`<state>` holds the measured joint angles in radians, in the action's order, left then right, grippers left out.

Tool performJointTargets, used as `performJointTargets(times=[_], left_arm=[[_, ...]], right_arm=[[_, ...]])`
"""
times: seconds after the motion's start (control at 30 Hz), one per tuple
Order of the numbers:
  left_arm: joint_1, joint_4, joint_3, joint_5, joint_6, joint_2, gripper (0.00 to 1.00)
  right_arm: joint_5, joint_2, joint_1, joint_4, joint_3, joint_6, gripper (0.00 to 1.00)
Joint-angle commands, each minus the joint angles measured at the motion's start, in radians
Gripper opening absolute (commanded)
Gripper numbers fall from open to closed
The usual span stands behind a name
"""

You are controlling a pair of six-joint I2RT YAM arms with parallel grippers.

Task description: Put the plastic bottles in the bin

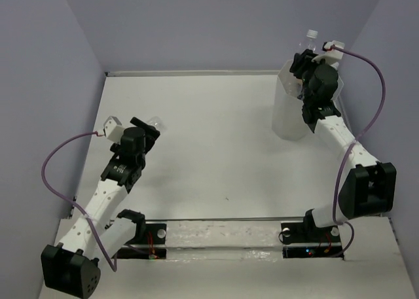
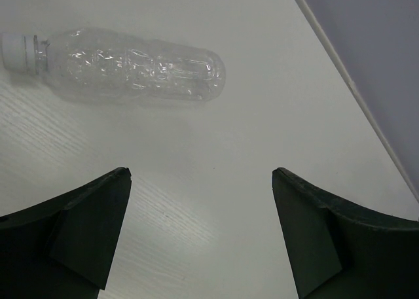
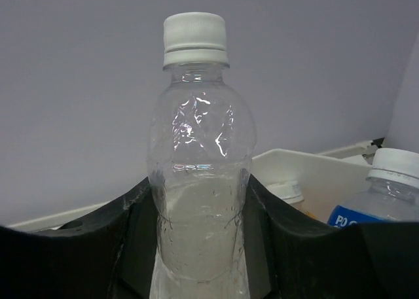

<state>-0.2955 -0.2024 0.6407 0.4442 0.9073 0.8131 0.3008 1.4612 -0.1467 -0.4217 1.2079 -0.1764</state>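
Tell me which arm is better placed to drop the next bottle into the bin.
Right. The right end effector grips an upright clear bottle at the bin; the left end effector hangs open near a lying bottle on the table.

- The bin (image 1: 288, 119): tall, white and translucent, standing upright on the surface at the far right, close to the back wall, its top open.
- The held bottle (image 3: 196, 116): clear and ribbed, with a white screw cap. It is upright, cap up, with the right gripper (image 3: 200, 181) pressed against both sides of its lower body, up at the bin's open top.
- The lying bottle (image 2: 131, 67): clear, dented and white-capped, on its side on the surface at the left, well apart from the bin.
- The blue-labelled bottle (image 3: 386, 204): clear, white-capped, cap up inside the bin.
- Another white cap (image 3: 286, 190) shows inside the bin beside it; its bottle is hidden.
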Motion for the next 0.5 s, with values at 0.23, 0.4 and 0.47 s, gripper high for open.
performJointTargets(times=[0.23, 0.4, 0.47], left_arm=[[0.185, 0.104, -0.032, 0.048, 0.127, 0.161, 0.99], [0.216, 0.118, -0.001, 0.070, 0.174, 0.240, 0.99], [0.229, 0.123, 0.002, 0.077, 0.186, 0.268, 0.99]], right_arm=[[0.018, -0.071, 0.006, -0.002, -0.002, -0.136, 1.00], [-0.005, -0.160, 0.006, 0.078, 0.001, -0.141, 1.00], [-0.031, -0.205, 0.006, 0.139, 0.007, -0.133, 1.00]])
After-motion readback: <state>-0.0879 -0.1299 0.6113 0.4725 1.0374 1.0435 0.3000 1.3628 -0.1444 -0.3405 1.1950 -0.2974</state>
